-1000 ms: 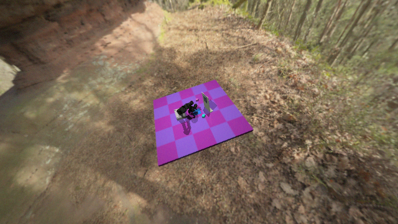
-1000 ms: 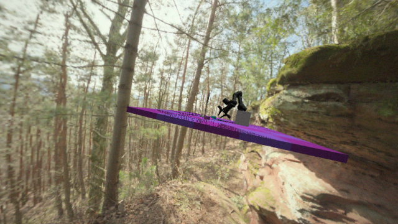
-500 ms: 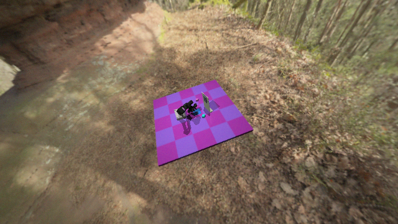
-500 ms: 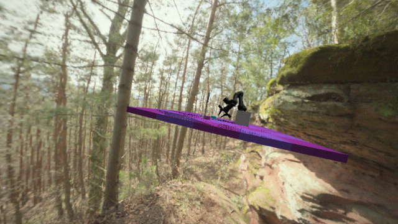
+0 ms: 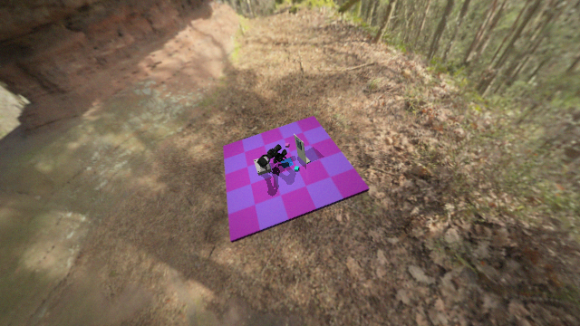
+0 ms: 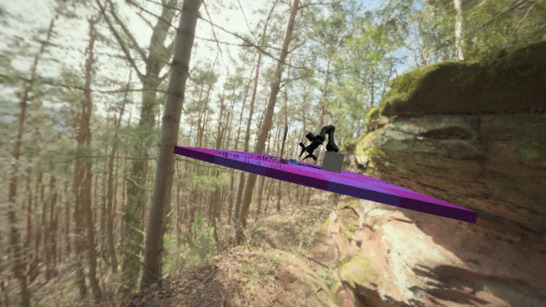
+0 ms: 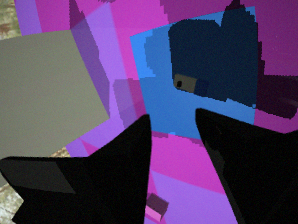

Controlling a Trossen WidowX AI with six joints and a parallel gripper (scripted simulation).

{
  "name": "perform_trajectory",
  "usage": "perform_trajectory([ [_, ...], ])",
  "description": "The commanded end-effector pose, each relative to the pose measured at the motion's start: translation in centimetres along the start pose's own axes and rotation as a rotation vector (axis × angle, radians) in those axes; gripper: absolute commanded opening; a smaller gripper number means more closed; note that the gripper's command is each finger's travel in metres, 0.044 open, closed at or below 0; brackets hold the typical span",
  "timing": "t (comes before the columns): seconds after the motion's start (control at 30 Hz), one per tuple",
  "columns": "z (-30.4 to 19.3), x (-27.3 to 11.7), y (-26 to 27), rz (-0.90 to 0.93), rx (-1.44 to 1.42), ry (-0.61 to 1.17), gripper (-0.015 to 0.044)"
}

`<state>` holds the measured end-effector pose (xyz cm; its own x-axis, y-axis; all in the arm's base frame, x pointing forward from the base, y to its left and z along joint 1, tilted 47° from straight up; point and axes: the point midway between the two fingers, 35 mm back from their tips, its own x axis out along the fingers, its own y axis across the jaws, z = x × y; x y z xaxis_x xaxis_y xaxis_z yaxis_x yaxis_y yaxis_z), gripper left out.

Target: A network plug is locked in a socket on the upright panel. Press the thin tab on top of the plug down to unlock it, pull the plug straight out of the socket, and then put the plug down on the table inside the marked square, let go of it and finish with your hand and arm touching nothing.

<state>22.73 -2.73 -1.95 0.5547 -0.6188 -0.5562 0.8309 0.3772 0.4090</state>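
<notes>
The plug [image 7: 186, 83], a small grey-brown block with a dark end, lies inside the blue marked square [image 7: 156, 100], partly in the arm's shadow. The plug is too small to make out in the top and exterior views. My gripper [image 7: 172, 117] [image 6: 302, 156] is part-way open, with nothing between its fingers. It is above the table, and the plug shows beyond the fingertips, apart from them. The upright panel [image 5: 303, 153] [image 7: 45, 95] stands beside the square. Its socket face is not readable in the wrist view.
A cyan block [image 5: 296, 168] [image 6: 293, 161] lies near the square and the panel's foot. A small pink block [image 5: 287, 145] [image 7: 158, 207] lies on the other side. The arm's pale base [image 5: 261, 167] stands opposite the panel on the checkered table [image 5: 272, 213].
</notes>
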Motion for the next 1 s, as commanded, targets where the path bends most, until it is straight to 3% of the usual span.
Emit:
perform_trajectory([
  [0.0,-0.1,-0.2,0.3,0.001,0.006,-0.001,0.0156],
  [0.97,-0.4,-2.2,1.7,-0.004,0.007,0.004,0.0156],
])
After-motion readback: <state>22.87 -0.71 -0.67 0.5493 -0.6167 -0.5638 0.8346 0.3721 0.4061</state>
